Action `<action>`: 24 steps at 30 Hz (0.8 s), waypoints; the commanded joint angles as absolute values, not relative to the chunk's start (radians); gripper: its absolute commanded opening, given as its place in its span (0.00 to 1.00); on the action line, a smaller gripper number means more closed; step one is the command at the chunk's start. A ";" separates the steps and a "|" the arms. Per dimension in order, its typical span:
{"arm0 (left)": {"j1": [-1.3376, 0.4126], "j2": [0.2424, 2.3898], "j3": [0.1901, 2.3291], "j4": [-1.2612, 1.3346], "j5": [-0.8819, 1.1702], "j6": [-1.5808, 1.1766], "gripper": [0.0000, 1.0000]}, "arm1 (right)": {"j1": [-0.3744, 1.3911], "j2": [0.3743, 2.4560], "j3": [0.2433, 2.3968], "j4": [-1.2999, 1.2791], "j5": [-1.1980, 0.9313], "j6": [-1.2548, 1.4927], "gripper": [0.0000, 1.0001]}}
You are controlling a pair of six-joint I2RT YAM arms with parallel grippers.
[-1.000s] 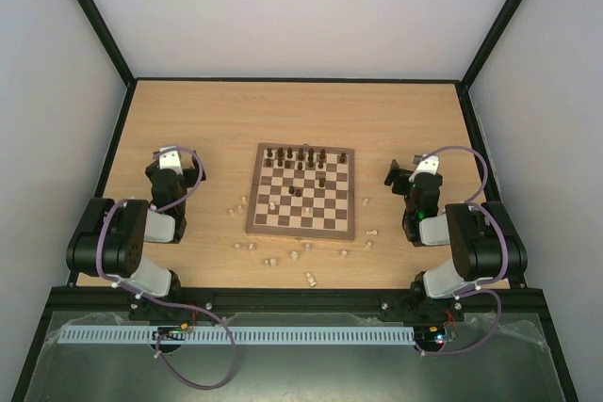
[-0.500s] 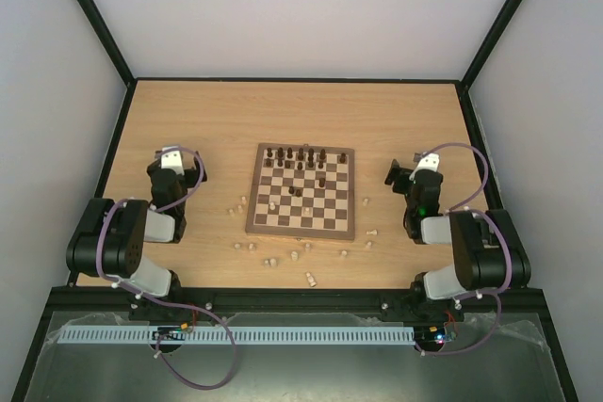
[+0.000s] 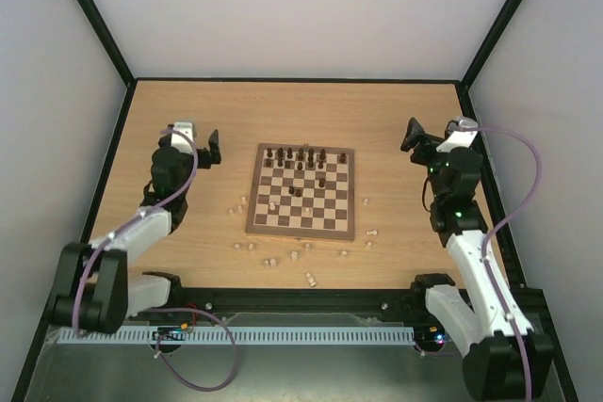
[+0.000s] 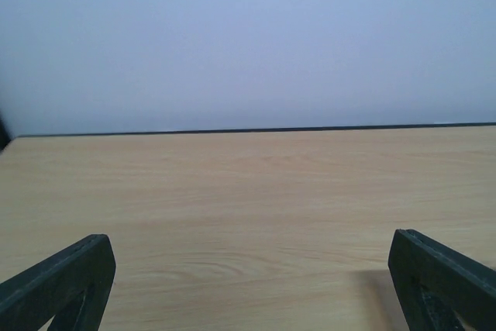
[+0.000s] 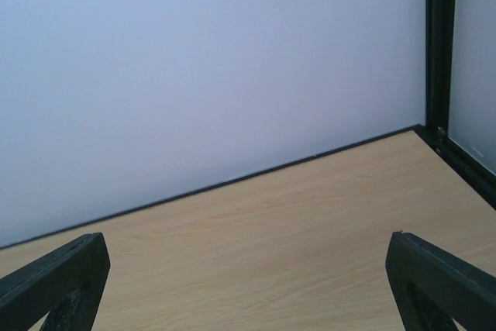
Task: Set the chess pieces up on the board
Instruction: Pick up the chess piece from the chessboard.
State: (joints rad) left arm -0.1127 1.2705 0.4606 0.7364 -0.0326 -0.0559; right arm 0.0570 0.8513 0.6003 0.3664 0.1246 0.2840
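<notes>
Board (image 3: 302,192) centred on table (image 3: 301,110), pale pieces (image 3: 295,254) strewn off its near edge

Top external camera looked down from high above the near edge at the whole table (image 3: 396,115); both wrist cameras sat low and close over it, facing the back wall (image 4: 248,36), tabletop shared by all.

Bright, even, soft light throughout, with faint shadows, no glare, and slightly hazy wrist views.
</notes>
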 commanded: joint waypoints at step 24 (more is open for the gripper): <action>-0.333 1.009 0.778 0.005 0.180 -0.506 1.00 | 0.054 1.072 0.890 -0.077 -0.575 0.598 0.99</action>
